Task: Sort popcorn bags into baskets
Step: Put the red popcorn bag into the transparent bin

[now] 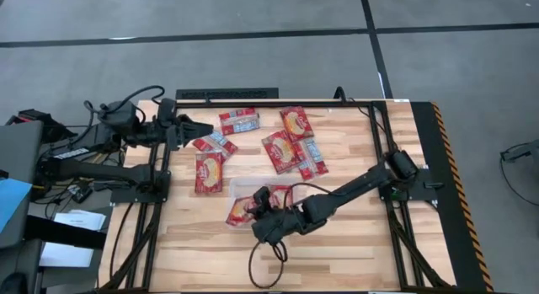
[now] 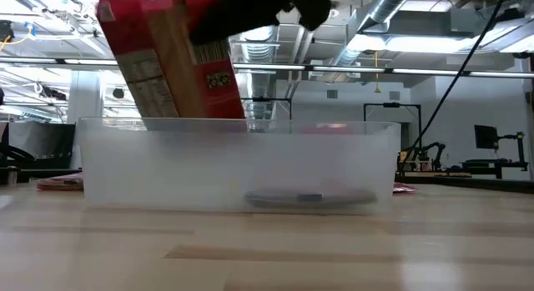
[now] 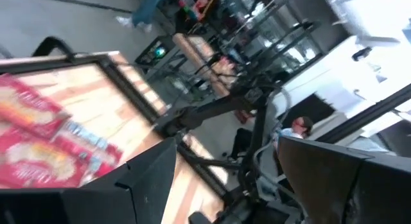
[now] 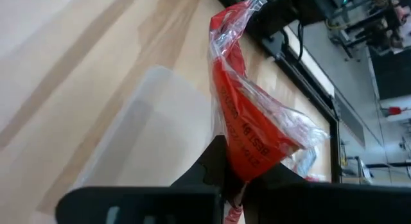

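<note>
The basket is a clear tray (image 1: 253,186) near the table's middle. My right gripper (image 1: 258,213) is shut on a red popcorn bag (image 1: 239,212) over the tray's near left corner. In the low view this bag (image 2: 171,62) stands tilted above the tray (image 2: 242,162), and the frosted wall hides its lower end. Several more popcorn bags lie flat on the wood beyond the tray, among them one at the far side (image 1: 238,120) and one at the left (image 1: 210,172). My left gripper (image 1: 199,125) hovers open at the table's far left, level, touching nothing. My right gripper pinches one crumpled end of the popcorn bag (image 4: 239,167) between its two fingers. The fingers slant down from the table's right side. The rest of the bag (image 4: 247,95) sticks out past the fingertips, twisted and creased, tilted over the tray's corner (image 4: 151,121).
Black frame rails (image 1: 383,142) run along both sides of the table, and a loose cable (image 1: 268,260) loops near the front edge. Bare wood lies in front of the tray. Beyond the table is a workshop with benches and a person (image 3: 297,126).
</note>
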